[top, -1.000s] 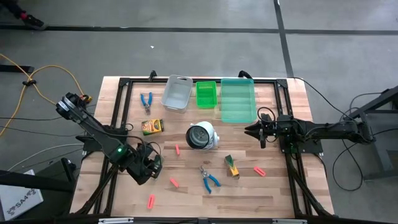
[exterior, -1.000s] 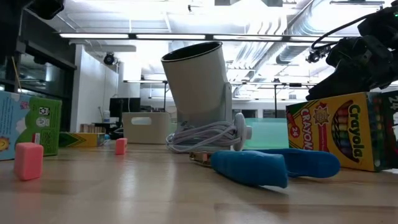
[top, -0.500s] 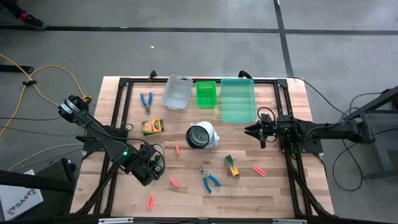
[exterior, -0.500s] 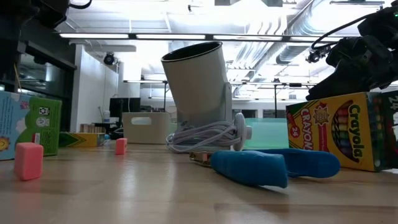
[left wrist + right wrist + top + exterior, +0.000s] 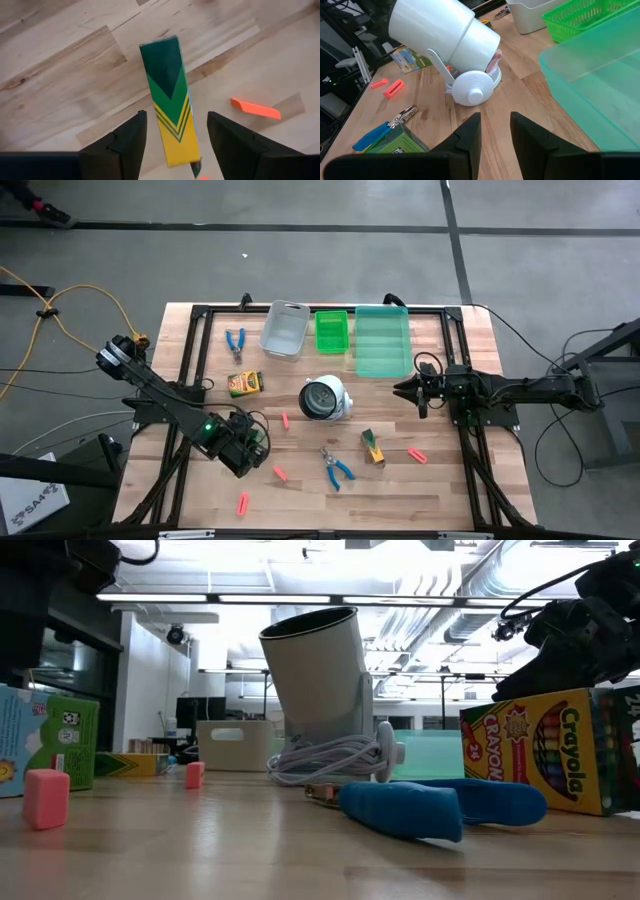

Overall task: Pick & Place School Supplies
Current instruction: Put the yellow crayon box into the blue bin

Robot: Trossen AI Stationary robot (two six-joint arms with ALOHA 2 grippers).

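Observation:
My left gripper [image 5: 247, 452] points down over the near left of the table, open. A green-and-yellow crayon box [image 5: 172, 105] lies between its fingers with a gap on each side; in the high view the gripper hides it. A red stub [image 5: 255, 108] lies close by. Two more crayon boxes [image 5: 245, 384] [image 5: 372, 446], two blue-handled pliers [image 5: 235, 340] [image 5: 337, 468] and red stubs [image 5: 285, 420] [image 5: 280, 474] [image 5: 417, 454] lie on the wood. My right gripper [image 5: 495, 130] waits at the right side, open, nothing between its fingers.
A grey bin [image 5: 284, 330], a green bin [image 5: 332, 332] and a teal bin [image 5: 383, 340] stand in a row at the far edge. A round white object [image 5: 326, 398] with a coiled cord lies mid-table. A black frame [image 5: 200, 320] borders the tabletop.
My left gripper has shifted a little toward the table's right edge and sunk slightly. Nothing else on the table has moved.

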